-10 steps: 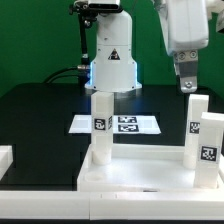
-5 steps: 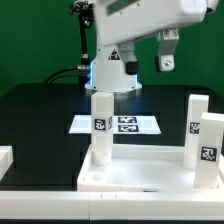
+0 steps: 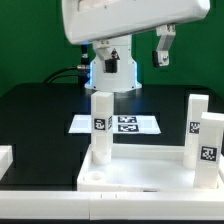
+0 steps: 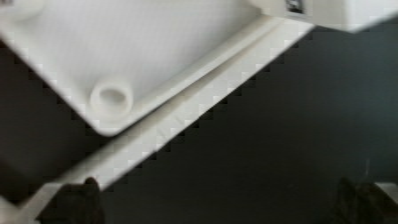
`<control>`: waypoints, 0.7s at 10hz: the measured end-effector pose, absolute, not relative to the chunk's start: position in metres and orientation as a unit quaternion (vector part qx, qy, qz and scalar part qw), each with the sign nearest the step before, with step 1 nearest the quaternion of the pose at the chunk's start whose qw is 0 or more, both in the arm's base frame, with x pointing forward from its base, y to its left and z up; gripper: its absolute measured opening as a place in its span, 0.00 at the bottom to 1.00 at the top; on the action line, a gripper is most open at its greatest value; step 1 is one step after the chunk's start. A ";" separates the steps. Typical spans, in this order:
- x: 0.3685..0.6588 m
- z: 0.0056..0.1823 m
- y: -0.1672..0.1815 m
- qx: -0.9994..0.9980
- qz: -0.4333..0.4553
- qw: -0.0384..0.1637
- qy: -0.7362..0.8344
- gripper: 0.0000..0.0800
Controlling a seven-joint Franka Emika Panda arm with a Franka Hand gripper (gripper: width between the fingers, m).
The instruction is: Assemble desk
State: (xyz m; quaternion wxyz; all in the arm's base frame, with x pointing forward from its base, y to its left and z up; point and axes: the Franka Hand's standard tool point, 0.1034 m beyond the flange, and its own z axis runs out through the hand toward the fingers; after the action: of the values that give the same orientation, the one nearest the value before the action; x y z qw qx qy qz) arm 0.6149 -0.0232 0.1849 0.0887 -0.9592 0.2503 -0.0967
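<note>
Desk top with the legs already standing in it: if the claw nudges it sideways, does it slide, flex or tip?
The desk top looks like rigid moulded plastic with a raised rim, so probably no flex. It lies flat and wide on the table, so likely slides rather than tips. The upright legs stand tall and narrow; a push high on one might lever it in its socket.

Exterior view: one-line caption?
Gripper hovers empty above the desk top, which carries three upright legs.

Desk top (image 3: 150, 172) and rightmost leg (image 3: 208, 150) cropped by the exterior view's edge
</note>
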 end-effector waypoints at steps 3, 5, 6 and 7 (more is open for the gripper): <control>0.573 0.147 -0.097 -0.988 -0.085 0.070 0.105 0.81; 0.573 0.144 -0.097 -0.992 -0.086 0.061 0.067 0.81; 0.572 0.144 -0.100 -0.994 -0.087 0.054 0.025 0.81; 0.570 0.143 -0.103 -0.995 -0.086 0.045 -0.039 0.81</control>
State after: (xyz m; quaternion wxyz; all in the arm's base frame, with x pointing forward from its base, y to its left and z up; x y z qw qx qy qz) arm 0.5705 -0.1030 0.1431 0.0452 -0.9945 -0.0391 -0.0858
